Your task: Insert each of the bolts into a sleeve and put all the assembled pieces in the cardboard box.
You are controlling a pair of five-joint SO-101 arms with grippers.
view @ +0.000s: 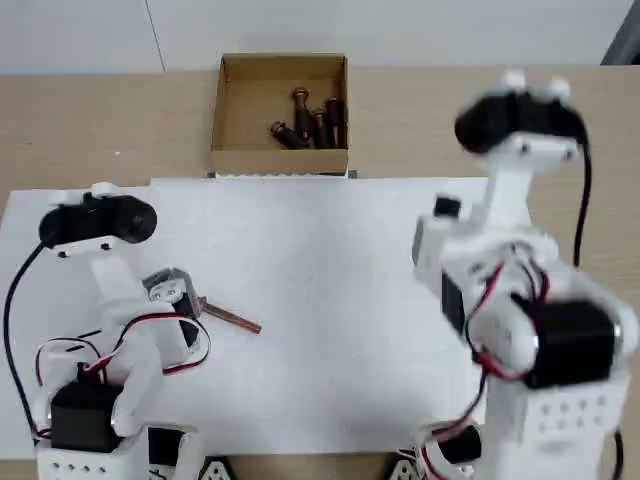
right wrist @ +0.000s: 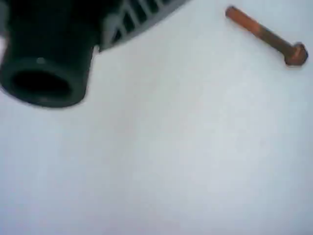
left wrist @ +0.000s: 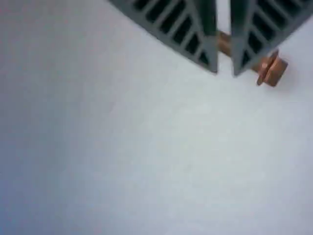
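The left gripper (left wrist: 225, 70) is just above the bolt (left wrist: 270, 71). The two grey jaws stand close together with the copper shank passing beneath them and the hex head sticking out just past one jaw. In the high view the bolt (view: 235, 318) pokes out from under that gripper (view: 195, 305) on the white sheet (view: 330, 300).

The right gripper (right wrist: 85, 39) appears closed on a black sleeve (right wrist: 44, 73), whose open bore faces the camera. A bolt (right wrist: 266, 35) shows farther off on the sheet; I cannot say for sure that it is the same one.

The bolt looks like stiff, smooth metal, small but dense. It will not bend, but it may twist or slide in a loose grip. A hold on the shank close to the head seems best, leaving the plain end free to enter the bore. The sleeve looks rigid and light, so it should be held by its outer wall with the mouth left clear.

The box (view: 283, 160) sits past the far edge of the sheet, well apart from both arms. Several assembled pieces (view: 310, 122) already lie inside it.
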